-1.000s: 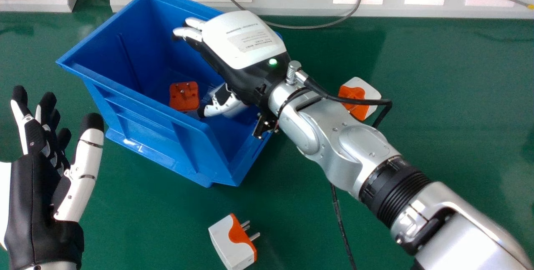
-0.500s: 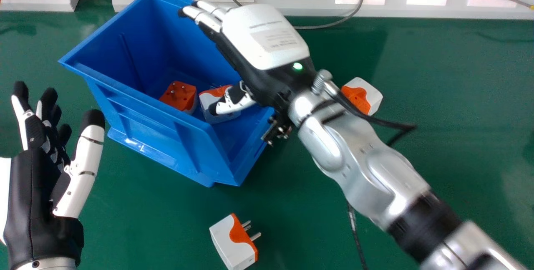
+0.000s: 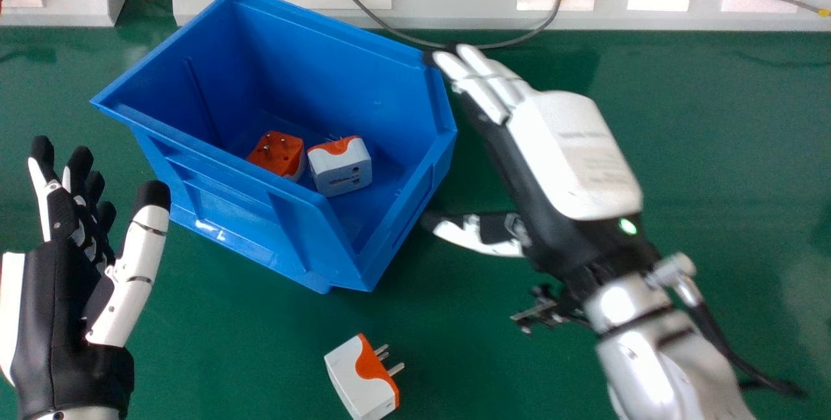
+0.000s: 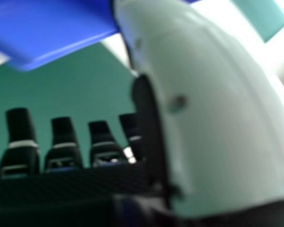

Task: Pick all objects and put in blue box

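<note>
Right robot hand (image 3: 574,154) back from over the blue box (image 3: 227,206) to its right side, fingers straight, thumb spread.

Blue box (image 4: 52,23) partly behind thumb (image 4: 222,118)

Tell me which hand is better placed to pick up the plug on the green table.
Probably the right hand: it looks open and empty, and in the head view its thumb is nearer the plug than the left hand is.
</note>
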